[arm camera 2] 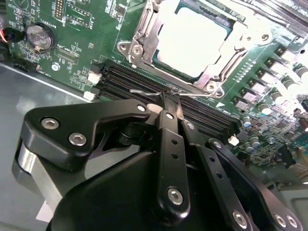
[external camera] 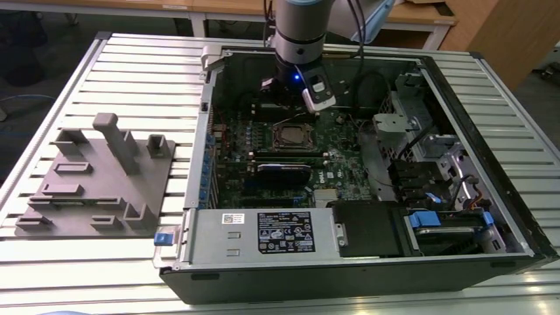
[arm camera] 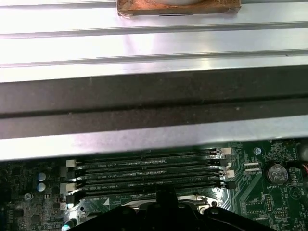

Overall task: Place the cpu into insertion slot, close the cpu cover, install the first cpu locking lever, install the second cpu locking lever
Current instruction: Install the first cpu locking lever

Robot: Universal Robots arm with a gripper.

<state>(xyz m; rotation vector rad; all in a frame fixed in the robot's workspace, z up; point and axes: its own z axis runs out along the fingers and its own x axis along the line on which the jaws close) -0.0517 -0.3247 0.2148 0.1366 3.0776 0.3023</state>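
Observation:
The cpu lies flat in the insertion slot, its bright metal face showing through the window of the cpu cover, which is down over it. A thin wire locking lever runs along the socket's edge beside the memory slots. My gripper is shut, and its black fingertips meet right at that wire. In the exterior view the gripper hangs just beyond the socket's far edge. In the first wrist view the gripper sits over the socket's rim.
Black memory slots lie between the socket and the case wall. A coin battery sits on the board. A black card with blue trim, the power supply and drive bays flank the socket. A grey fixture block stands on the table.

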